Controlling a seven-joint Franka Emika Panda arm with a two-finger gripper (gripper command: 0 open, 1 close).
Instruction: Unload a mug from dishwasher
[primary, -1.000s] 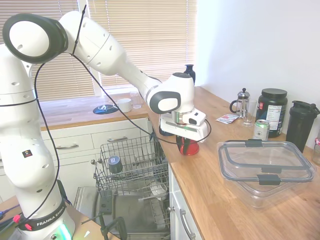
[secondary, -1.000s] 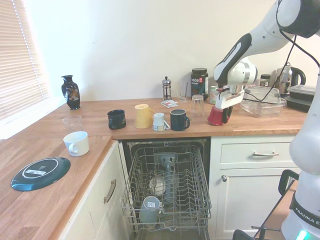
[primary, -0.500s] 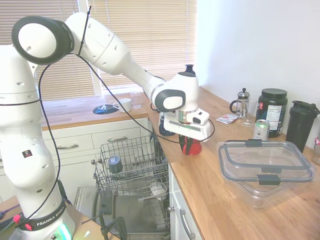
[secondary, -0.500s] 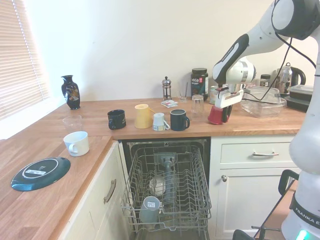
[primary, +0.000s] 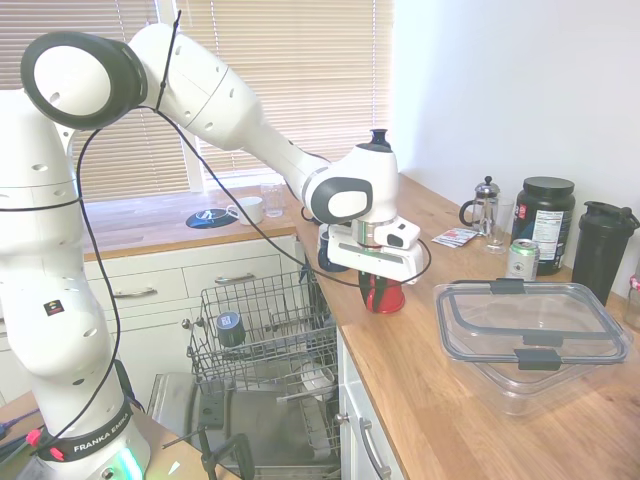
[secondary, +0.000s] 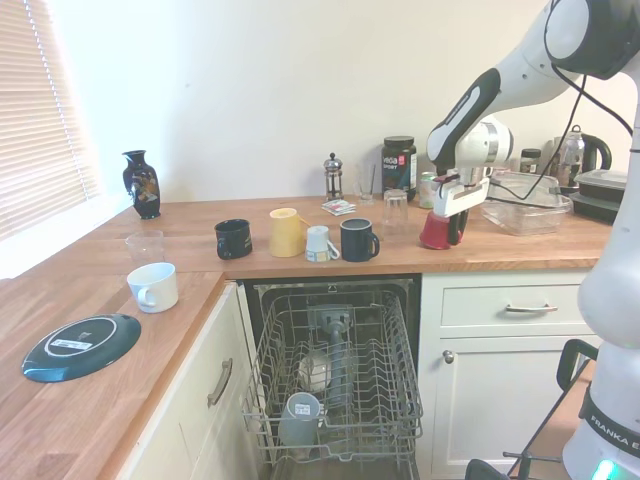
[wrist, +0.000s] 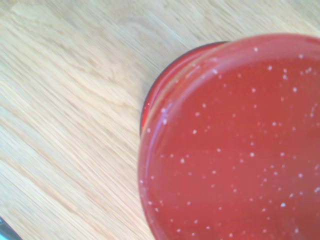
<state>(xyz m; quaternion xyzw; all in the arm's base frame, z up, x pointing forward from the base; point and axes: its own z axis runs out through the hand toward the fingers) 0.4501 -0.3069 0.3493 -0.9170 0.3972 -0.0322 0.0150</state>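
First exterior view. My white two-finger claw (primary: 381, 290) hangs over the wooden countertop (primary: 450, 400) with the glossy red mug (primary: 382, 294) between its fingers; the mug stands upside down at the counter's near-left edge, and I cannot tell whether its rim touches the wood. My fingers look closed on its handle. Left of and below the counter, the open under-counter dishwasher (primary: 255, 350) shows its grey wire rack pulled out, a grey cup (primary: 230, 329) sitting in it. To the right of the mug lies a clear plastic lidded container (primary: 533, 335); behind it stand a green drink can (primary: 522, 259), a black tub (primary: 544, 224) and a small glass coffee press (primary: 485, 206).

Second exterior view. My claw (secondary: 441, 222) holds the red mug (secondary: 436, 231) on the counter's right part, above the white drawer front (secondary: 510, 306) and to the right of the dishwasher (secondary: 335, 375). Left of it, well apart, stand a row of a dark navy mug (secondary: 357, 241), a small white printed mug (secondary: 318, 243), a yellow mug (secondary: 285, 232) and a black mug (secondary: 233, 239). A clear upturned glass (secondary: 396, 212) stands between that row and my claw.

Wrist view. The red mug's speckled base (wrist: 235, 145) fills most of the frame, with pale wood grain (wrist: 70, 115) beside it.
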